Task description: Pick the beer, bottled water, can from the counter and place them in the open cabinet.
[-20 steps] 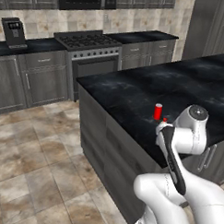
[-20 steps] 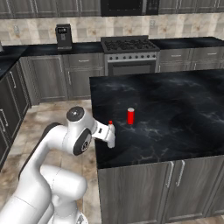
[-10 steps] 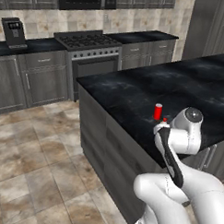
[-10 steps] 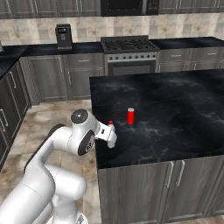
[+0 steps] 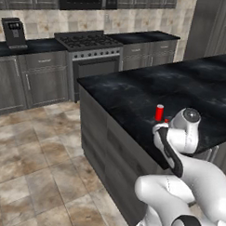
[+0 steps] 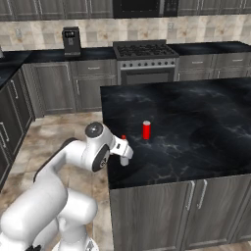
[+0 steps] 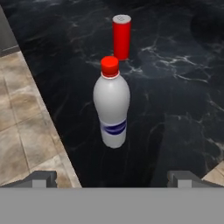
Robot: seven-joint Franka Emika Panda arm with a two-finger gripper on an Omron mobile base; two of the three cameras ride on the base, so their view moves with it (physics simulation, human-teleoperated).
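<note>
The bottled water [image 7: 112, 109], white with a red cap, stands upright near the edge of the black counter [image 7: 179, 87]. It is just ahead of my gripper [image 7: 113, 179], centred between the two fingertips. The jaws stand wide open with nothing between them and are not touching the bottle. The red can [image 7: 121, 37] stands a little farther along the counter behind the bottle. From the right base view, my gripper [image 6: 121, 149] hangs at the counter's near-left corner, with the can [image 6: 146, 130] just beyond it. The can [image 5: 159, 112] also stands just past the hand in the left base view. The beer and the open cabinet are out of view.
The counter edge drops to tiled floor [image 7: 22, 131] right beside the bottle. A stove [image 6: 144, 51] and a coffee machine [image 6: 71, 40] stand along the back wall. Grey base cabinets [image 6: 196, 201] sit under the counter.
The arm has edged slightly toward the bottle. The bottle and the can have stayed put, and the jaws remain open.
</note>
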